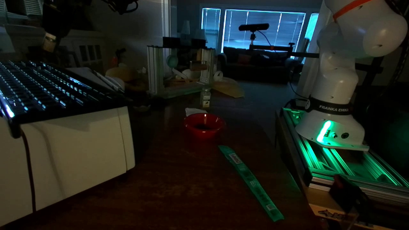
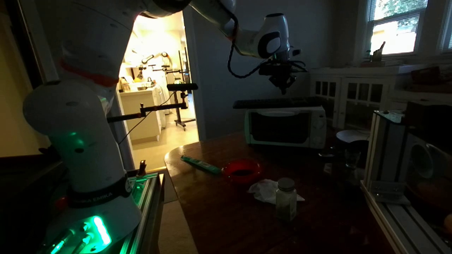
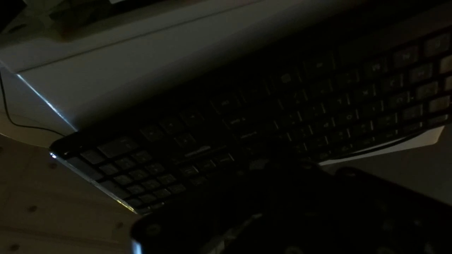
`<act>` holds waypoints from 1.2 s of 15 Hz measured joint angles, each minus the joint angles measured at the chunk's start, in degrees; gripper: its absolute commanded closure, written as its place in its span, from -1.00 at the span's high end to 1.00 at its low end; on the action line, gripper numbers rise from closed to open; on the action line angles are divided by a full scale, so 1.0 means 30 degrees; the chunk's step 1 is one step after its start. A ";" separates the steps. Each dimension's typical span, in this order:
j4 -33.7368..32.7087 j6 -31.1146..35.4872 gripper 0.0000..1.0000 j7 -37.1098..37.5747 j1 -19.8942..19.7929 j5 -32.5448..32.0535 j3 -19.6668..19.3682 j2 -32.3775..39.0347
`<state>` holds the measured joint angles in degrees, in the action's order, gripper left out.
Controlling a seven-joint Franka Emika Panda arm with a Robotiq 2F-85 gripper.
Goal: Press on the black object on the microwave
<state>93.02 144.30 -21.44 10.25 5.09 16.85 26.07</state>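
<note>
Hovering — closed pincer (image 2: pixel 283 91) above keyboard (image 2: pixel 263 103).

- The black object (image 1: pixel 54 89) was a wide, flat keyboard; its many keys glinted bluish-white.
- It lay on top of the microwave (image 2: pixel 284 127), keys upward, one end reaching past the side.
- The microwave, white and boxy with a dark front window, stood upright, in an exterior view near the far edge of the desk (image 2: pixel 212 208), apart from the rounded corner.
</note>
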 measured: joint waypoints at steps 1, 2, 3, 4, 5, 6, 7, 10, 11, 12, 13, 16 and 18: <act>0.0001 0.0221 -1.00 -0.0135 -0.0042 0.0022 0.0042 0.0105; 0.0002 0.0396 -1.00 -0.0242 -0.0091 0.0053 0.0112 0.0208; 0.0014 0.0660 -1.00 -0.0379 -0.0146 0.0087 0.0211 0.0305; 0.0018 0.0930 -1.00 -0.0445 -0.0174 0.0090 0.0299 0.0396; 0.0018 0.1127 -1.00 -0.0502 -0.0182 0.0090 0.0374 0.0477; 0.0021 0.1315 -1.00 -0.0556 -0.0184 0.0090 0.0451 0.0551; 0.0023 0.1450 -1.00 -0.0639 -0.0185 0.0090 0.0533 0.0630; 0.0080 0.1741 -1.00 -0.0820 -0.0191 0.0090 0.0674 0.0829; 0.0098 0.1803 -1.00 -0.0828 -0.0194 0.0090 0.0679 0.0886; 0.0117 0.1907 -1.00 -0.0829 -0.0205 0.0090 0.0679 0.0948; 0.0142 0.2107 -1.00 -0.0829 -0.0222 0.0090 0.0677 0.1022; 0.0184 0.2797 -1.00 -0.0828 -0.0267 0.0089 0.0670 0.1296; 0.0201 0.3217 -1.00 -0.0827 -0.0278 0.0085 0.0670 0.1446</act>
<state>93.62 153.95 -23.92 9.41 5.34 18.86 30.41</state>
